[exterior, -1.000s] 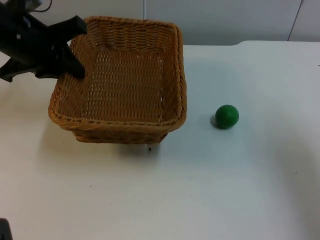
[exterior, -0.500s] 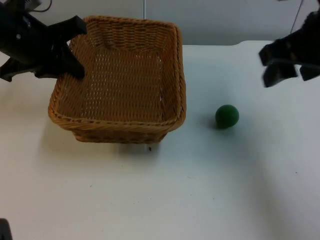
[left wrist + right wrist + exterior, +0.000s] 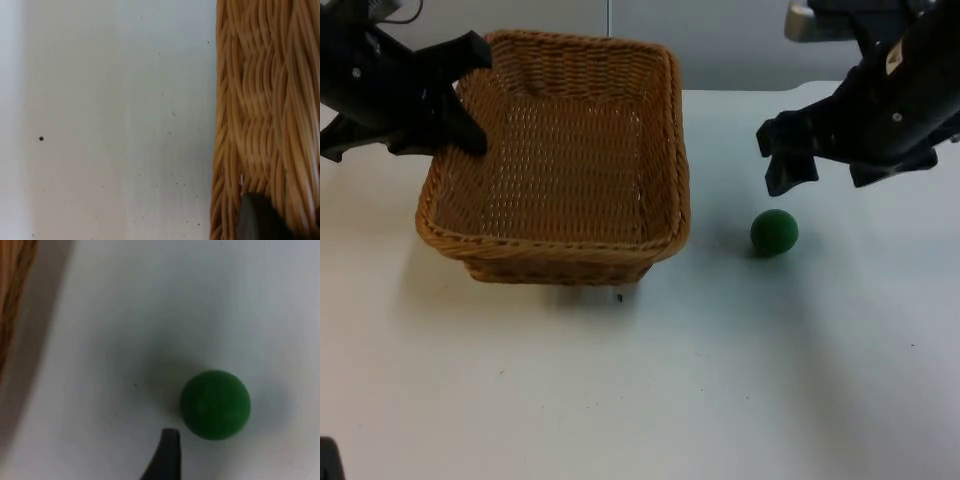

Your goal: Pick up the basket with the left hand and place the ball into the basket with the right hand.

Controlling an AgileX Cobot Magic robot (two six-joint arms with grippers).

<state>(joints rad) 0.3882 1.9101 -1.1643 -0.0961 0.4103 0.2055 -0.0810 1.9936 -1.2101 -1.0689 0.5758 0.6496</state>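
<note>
Objects — one basket (image 3: pixel 560 160), one ball (image 3: pixel 774 232).

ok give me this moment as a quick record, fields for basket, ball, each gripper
basket: wicker basket, tilted, nothing inside, left rim gripped
ball: green ball on the white table, right of the basket, apart from it
left gripper: left gripper shut on the basket rim
right gripper: right gripper above the ball, jaws open, not touching it

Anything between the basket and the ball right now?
Nothing: in the top view only bare white table separates the basket from the green ball.
</note>
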